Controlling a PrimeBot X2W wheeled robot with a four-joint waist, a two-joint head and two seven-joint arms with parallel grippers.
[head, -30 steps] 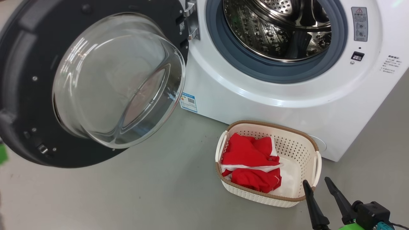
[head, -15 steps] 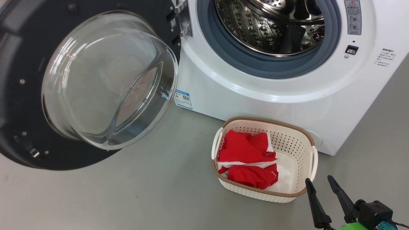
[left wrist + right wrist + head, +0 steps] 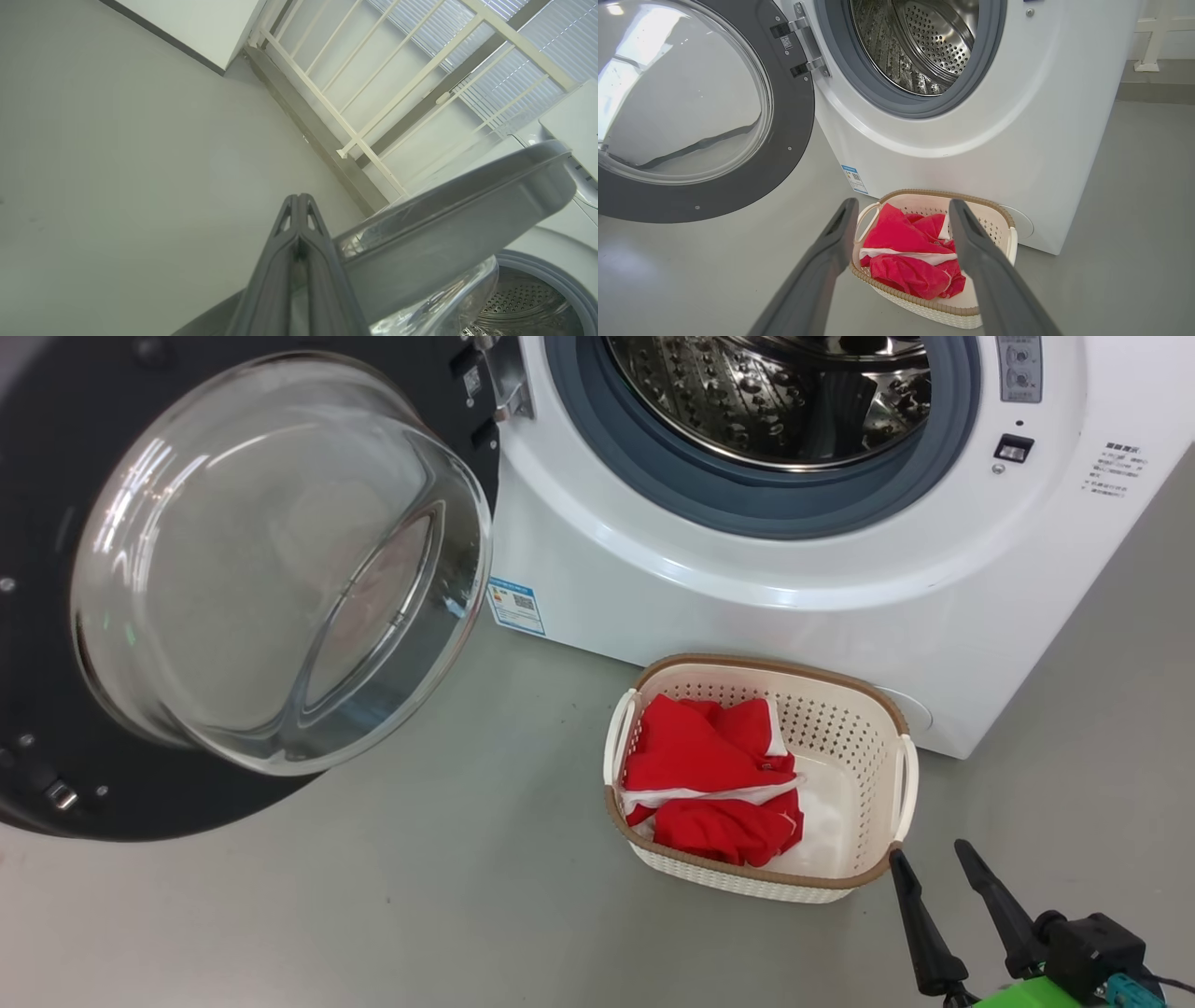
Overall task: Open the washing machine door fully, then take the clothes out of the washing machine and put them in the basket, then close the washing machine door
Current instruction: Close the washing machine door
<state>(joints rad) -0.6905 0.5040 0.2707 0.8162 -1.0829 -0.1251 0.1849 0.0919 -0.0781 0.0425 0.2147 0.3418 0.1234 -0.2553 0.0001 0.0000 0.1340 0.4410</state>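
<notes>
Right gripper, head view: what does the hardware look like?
The right gripper has two long, black, tapered fingers on a black blocky body, above a bright green part, with a teal connector and thin dark cable at the edge.

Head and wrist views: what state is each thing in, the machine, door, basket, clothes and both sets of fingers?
washing machine door: swung wide open.
washing machine: drum exposed, no clothes seen inside.
basket: upright on the floor.
clothes: crumpled in the basket.
left fingers: shut, empty.
right fingers: open, empty.
</notes>
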